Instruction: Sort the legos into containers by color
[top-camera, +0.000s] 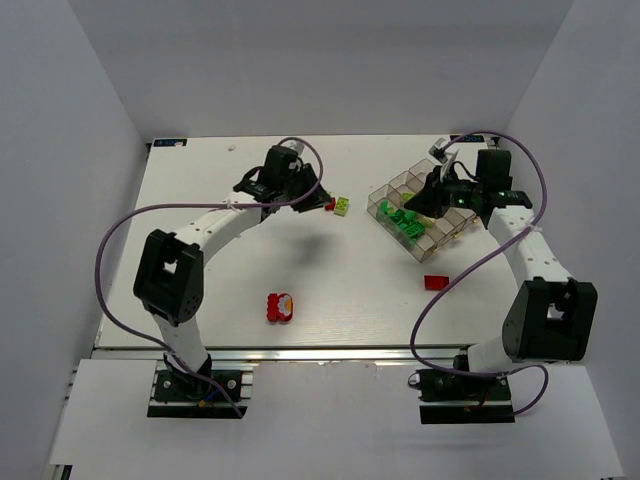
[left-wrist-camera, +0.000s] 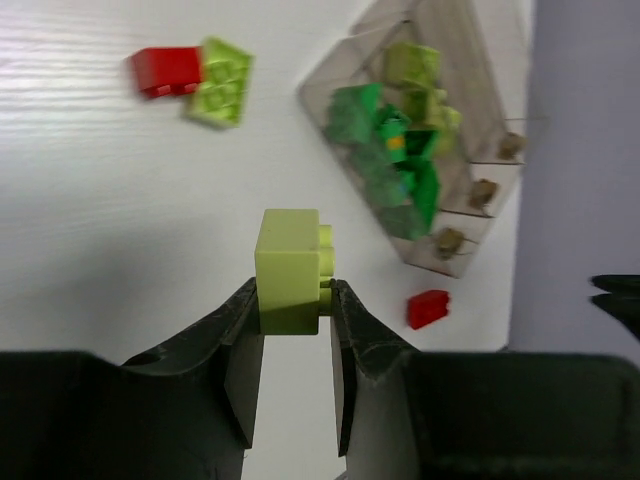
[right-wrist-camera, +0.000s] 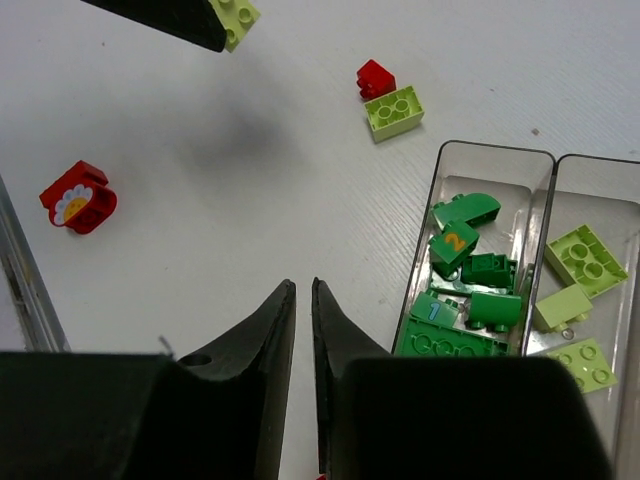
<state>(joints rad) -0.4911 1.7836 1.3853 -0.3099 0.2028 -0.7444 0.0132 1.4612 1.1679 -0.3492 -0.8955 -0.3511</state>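
Fingers of the left gripper (left-wrist-camera: 296, 300) clamp a pale yellow-green brick (left-wrist-camera: 288, 262) above the table (left-wrist-camera: 120, 220). Right gripper (right-wrist-camera: 303, 295) fingers are together, empty, near the tray (right-wrist-camera: 492, 147).

- Left arm (top-camera: 215, 232): white link shells, black blocky joint housings.
- Right arm (top-camera: 537, 258): same white-and-black build.
- Purple cable (top-camera: 98, 270) loops beside each arm.
- Black base plates (top-camera: 195, 388) sit at six o'clock.
- Right gripper (right-wrist-camera: 302, 286): matte black, tapering wedges.

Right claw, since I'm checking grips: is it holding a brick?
No, the right claw is shut with no brick in it.
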